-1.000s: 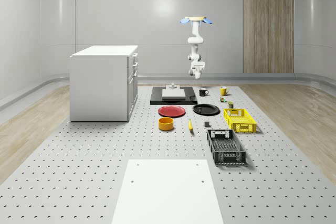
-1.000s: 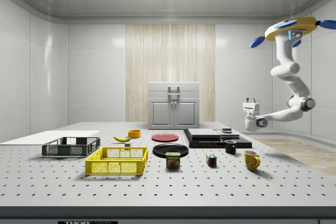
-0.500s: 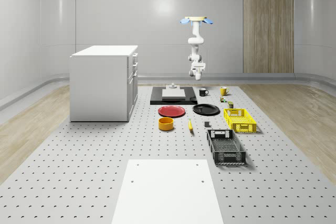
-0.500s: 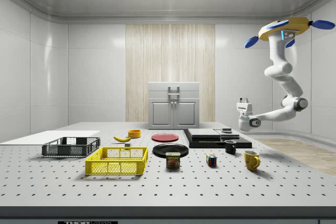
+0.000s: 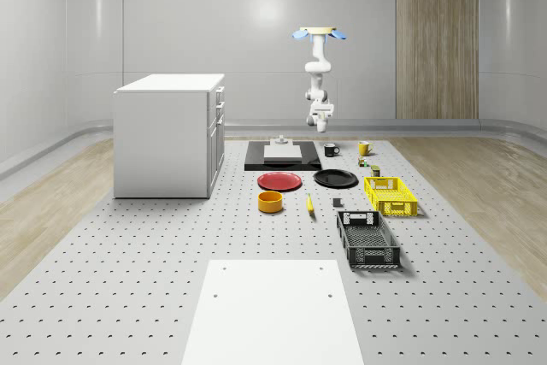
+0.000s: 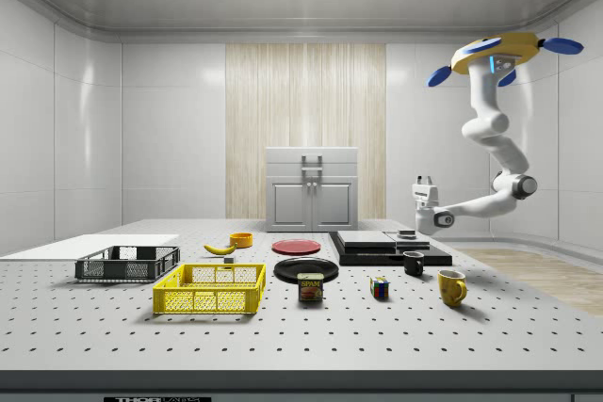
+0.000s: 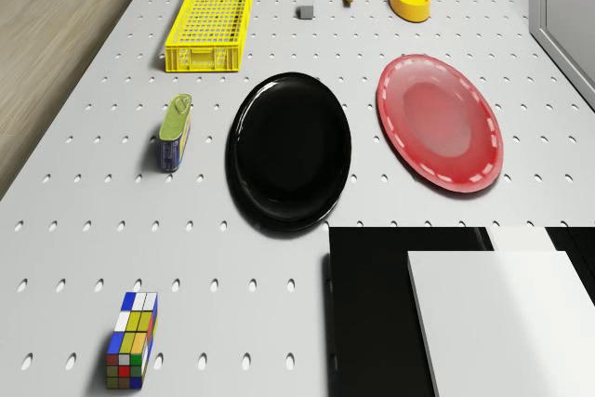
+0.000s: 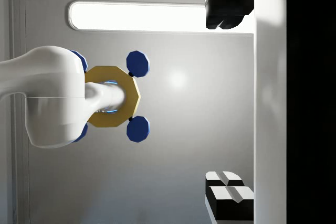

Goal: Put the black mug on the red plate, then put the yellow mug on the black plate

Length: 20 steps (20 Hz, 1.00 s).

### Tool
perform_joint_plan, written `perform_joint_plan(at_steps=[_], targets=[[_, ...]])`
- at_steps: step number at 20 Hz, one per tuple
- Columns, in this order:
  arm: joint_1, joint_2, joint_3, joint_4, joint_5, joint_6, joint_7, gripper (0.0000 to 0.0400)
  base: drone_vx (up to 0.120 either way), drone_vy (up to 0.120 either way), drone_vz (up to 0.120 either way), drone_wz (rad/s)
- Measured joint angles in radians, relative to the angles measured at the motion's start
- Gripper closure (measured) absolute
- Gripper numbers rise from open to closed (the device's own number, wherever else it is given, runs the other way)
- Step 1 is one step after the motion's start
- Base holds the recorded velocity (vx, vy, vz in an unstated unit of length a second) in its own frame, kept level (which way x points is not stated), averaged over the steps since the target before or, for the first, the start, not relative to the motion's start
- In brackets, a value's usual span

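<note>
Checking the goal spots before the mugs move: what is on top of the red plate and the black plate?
Nothing: the red plate and the black plate both lie bare on the table. The black mug and yellow mug stand elsewhere.

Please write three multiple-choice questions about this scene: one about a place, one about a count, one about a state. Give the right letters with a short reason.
1. Where does the black mug stand?
A. on the red plate
B. on the table beside the black tray
C. inside the yellow crate

2. How many crates are on the table?
A. one
B. two
C. four

3. What is the state of the red plate?
A. empty
B. holding the yellow mug
C. turned upside down

Answers:
1 B: in the side view the mug rests on the table next to the tray, below the gripper.
2 B: the whole-scene view shows one yellow crate and one black crate.
3 A: in the drone view nothing lies on the plate, and the yellow mug stands on the table.
</note>
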Motion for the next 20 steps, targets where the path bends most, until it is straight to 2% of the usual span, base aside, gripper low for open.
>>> perform_joint_plan(at_steps=[9,15,17,20], targets=[[-0.009,-0.005,0.030,-0.006,-0.043,0.007,0.005,0.0000,0.120,0.000,0.000,0.000],[-0.030,-0.010,0.098,-0.016,-0.138,0.013,0.018,0.0000,0.120,0.000,0.000,0.000],[-0.043,-0.013,0.140,-0.025,-0.197,0.016,0.026,0.0000,0.020,0.000,0.000,0.000],[-0.073,-0.021,0.233,-0.055,-0.330,0.022,0.046,0.0000,0.000,0.000,-0.107,0.000]])
